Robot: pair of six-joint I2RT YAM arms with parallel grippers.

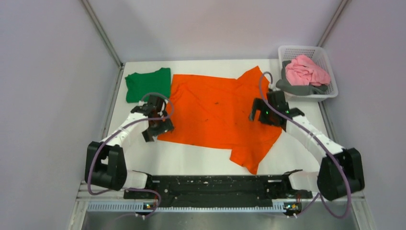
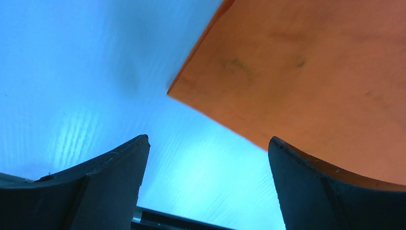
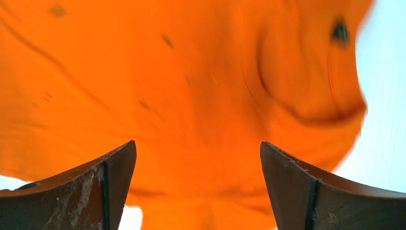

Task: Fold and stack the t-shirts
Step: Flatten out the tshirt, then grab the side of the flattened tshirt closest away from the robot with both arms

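Note:
A bright orange t-shirt (image 1: pixel 215 112) with small dark specks lies spread flat across the middle of the table. A dark green t-shirt (image 1: pixel 148 84) lies folded at the back left, touching the orange one. My left gripper (image 1: pixel 157 130) is open and empty over the orange shirt's near left corner (image 2: pixel 306 72). My right gripper (image 1: pixel 258 114) is open and empty over the shirt's right side near the collar (image 3: pixel 201 96). A pink garment (image 1: pixel 304 71) and a grey garment (image 1: pixel 299 88) lie in a basket.
A white mesh basket (image 1: pixel 330 72) stands at the back right corner. Grey walls close in the table on three sides. Bare white table shows along the near edge (image 1: pixel 191 155) and in the left wrist view (image 2: pixel 86 81).

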